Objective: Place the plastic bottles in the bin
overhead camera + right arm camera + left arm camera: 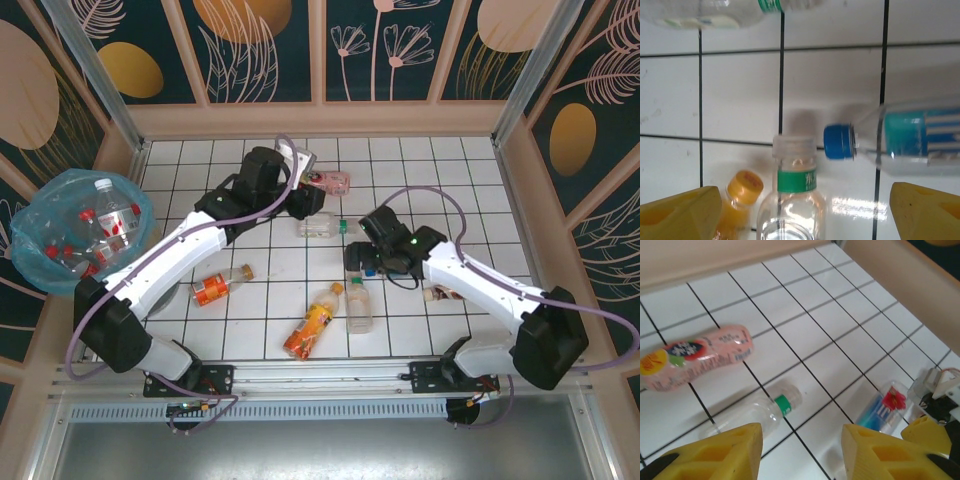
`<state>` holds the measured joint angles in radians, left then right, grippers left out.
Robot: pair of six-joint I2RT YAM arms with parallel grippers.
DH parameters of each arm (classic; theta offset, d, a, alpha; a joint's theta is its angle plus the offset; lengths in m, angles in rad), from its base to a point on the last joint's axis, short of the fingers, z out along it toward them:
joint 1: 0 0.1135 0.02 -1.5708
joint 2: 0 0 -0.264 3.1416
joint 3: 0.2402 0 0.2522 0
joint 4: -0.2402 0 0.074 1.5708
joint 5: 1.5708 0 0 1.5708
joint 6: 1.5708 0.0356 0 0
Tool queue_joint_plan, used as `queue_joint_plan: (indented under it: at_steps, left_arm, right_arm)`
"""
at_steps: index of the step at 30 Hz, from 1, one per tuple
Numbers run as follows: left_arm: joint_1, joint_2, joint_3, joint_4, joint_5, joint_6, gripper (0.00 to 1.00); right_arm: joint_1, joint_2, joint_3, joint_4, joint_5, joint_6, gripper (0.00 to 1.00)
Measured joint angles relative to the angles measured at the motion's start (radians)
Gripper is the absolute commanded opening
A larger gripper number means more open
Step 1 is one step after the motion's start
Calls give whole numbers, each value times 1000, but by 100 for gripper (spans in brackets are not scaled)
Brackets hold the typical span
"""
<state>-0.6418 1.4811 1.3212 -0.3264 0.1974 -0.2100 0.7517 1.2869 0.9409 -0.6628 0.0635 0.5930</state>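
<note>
Lying loose on the white tiled counter [470,190] were several plastic bottles, while more of them sat heaped inside the bin [35,250], a round tub lined with a pale blue bag that stood at the far left, outside the counter's wooden rim.

Toward the far middle lay a pink bottle [330,181] on its side. Just nearer than it lay a clear bottle with a green band [322,226]. Nearer again, and to the left, lay a red-labelled bottle [220,287]. At the near middle, an orange bottle [313,322] and a clear bottle with a green label [359,305] lay side by side. A blue-capped bottle [910,140] with a blue label lay on its side, its cap close beside the neck of the green-labelled one without touching it.

The left fingers [735,452], yellow, were apart with nothing between them, and hung over bare tiles just beside the green-banded bottle, with the pink bottle beyond it.

The right fingers [680,212], also yellow, were spread wide on either side of the green-labelled bottle's neck and touched nothing. The orange bottle's cap showed just inside one of them.
</note>
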Motion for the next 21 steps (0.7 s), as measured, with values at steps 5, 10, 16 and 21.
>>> queue_joint_plan:
  at_steps: [5,10,16,21]
  left_arm:
    - [0,0,-35,21,33,-3,48]
    - [0,11,-37,44,43,-5,51]
    - [0,40,-37,47,55,-11,53]
    - [0,51,-37,47,55,-11,54]
  right_arm:
    - [82,-28,-64,0,-29,76,91]
    - [171,-13,-90,-8,-39,143,93]
    - [221,30,-117,-8,-42,195,91]
    - [224,31,-168,-6,-47,225,86]
